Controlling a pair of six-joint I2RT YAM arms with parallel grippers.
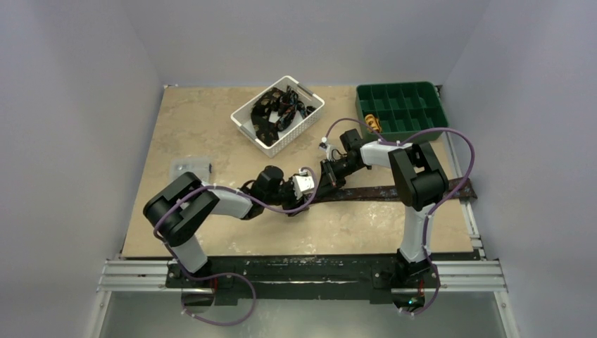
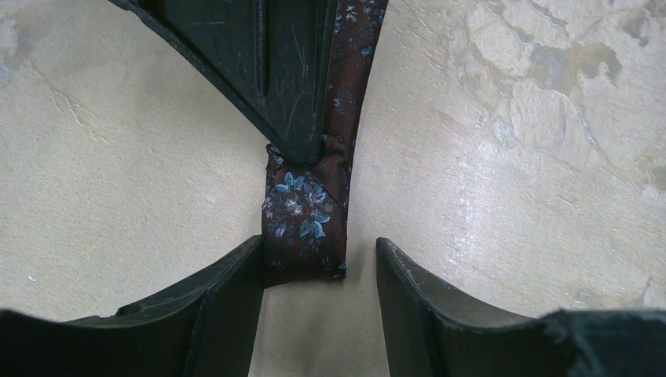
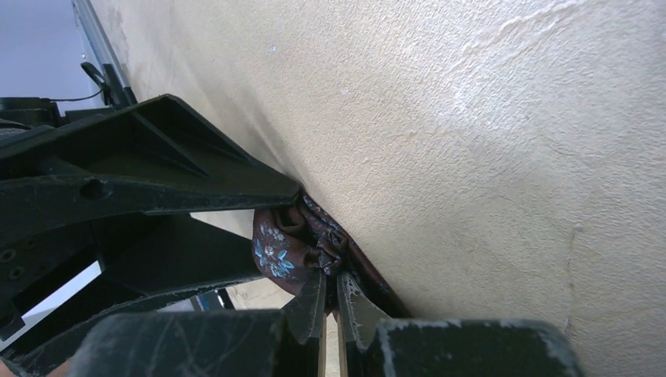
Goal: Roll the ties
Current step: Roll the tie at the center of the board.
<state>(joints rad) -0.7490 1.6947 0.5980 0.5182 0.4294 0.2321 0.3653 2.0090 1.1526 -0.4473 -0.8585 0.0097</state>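
My right tool [image 3: 330, 281] pinched the tie [image 2: 305, 208] at its fold; my left tool [image 2: 318, 267] straddled it, wide. Released early, I judged, the fold could unroll.

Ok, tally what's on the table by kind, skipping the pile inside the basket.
tie: 1
basket: 1
tray: 1
yellow item in the tray: 1
clear piece at the left: 1
Total: 5
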